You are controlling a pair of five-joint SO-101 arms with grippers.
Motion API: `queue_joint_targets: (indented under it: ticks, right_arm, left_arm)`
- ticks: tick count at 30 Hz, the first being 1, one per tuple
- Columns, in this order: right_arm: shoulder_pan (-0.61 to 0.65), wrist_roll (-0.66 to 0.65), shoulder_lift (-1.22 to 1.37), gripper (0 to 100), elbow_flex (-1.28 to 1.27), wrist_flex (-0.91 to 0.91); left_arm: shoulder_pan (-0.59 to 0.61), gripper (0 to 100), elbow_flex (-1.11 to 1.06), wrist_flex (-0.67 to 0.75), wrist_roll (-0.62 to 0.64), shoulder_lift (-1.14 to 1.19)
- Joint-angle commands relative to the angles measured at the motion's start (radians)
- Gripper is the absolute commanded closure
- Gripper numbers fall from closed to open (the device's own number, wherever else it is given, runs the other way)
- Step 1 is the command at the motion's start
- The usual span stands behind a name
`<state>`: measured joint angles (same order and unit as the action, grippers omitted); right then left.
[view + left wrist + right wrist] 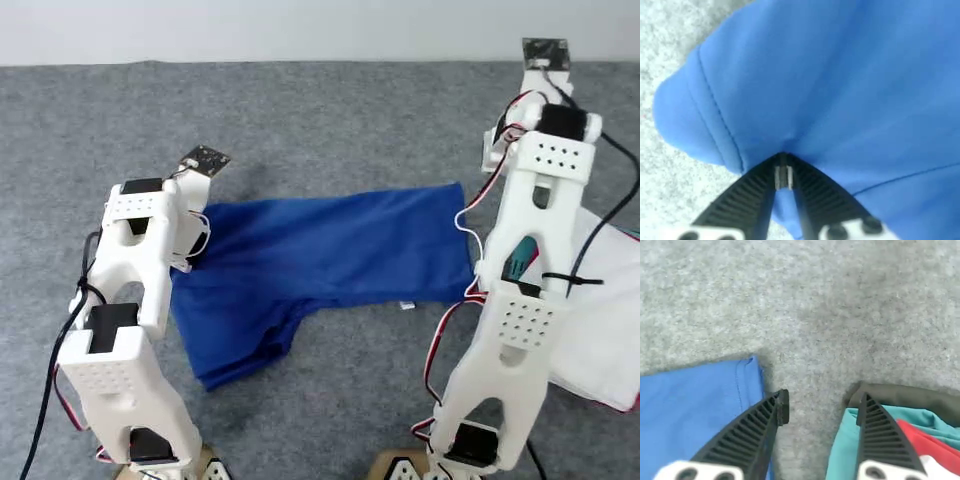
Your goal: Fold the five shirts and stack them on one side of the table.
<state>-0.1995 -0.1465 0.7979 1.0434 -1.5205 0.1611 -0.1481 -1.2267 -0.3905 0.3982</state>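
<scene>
1. The blue shirt (pixel 330 260) lies across the middle of the high view on the counter (pixel 300 110), whose surface is grey, nubby and felt-like. The shirt is soft matte knit. It lies flat as a broad band toward the right and is rumpled and doubled over at the lower left.
2. Your left hand (pixel 783 176) is clamped on the blue shirt (pixel 850 85). Its ribbed black fingers meet at the tips, and the cloth puckers into creases there.
3. The left wrist view shows you a stitched seam and a rounded fabric edge. In the high view the white left arm (pixel 130 300), at the left of the frame, covers that spot.
4. Your right hand (pixel 822 407) is part open with nothing between its ribbed fingers, over bare counter (pixel 840 300).
5. One of its fingers sits just beside a stitched corner of the blue shirt (pixel 690 410). The other sits at the edge of the pile of garments (pixel 850 450).
6. The right wrist view shows the pile's layers: teal, red, and a dark olive edge.
7. In the high view the pile (pixel 600 340) shows at the right edge mostly as white cloth. The right arm (pixel 530 250) partly covers it.
</scene>
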Motion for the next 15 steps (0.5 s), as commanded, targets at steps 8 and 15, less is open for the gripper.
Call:
queue_joint_targets:
  ticks: [8, 15]
  right_arm:
    - [0.088, 0.06, 0.03, 77.2, 0.06, -0.027]
    - [0.193, 0.052, 0.021, 77.6, 0.06, -0.082]
  left_arm:
    - [-0.002, 100, 0.019, 0.014, 0.008, -0.006]
    - [0.005, 100, 0.019, 0.014, 0.031, -0.018]
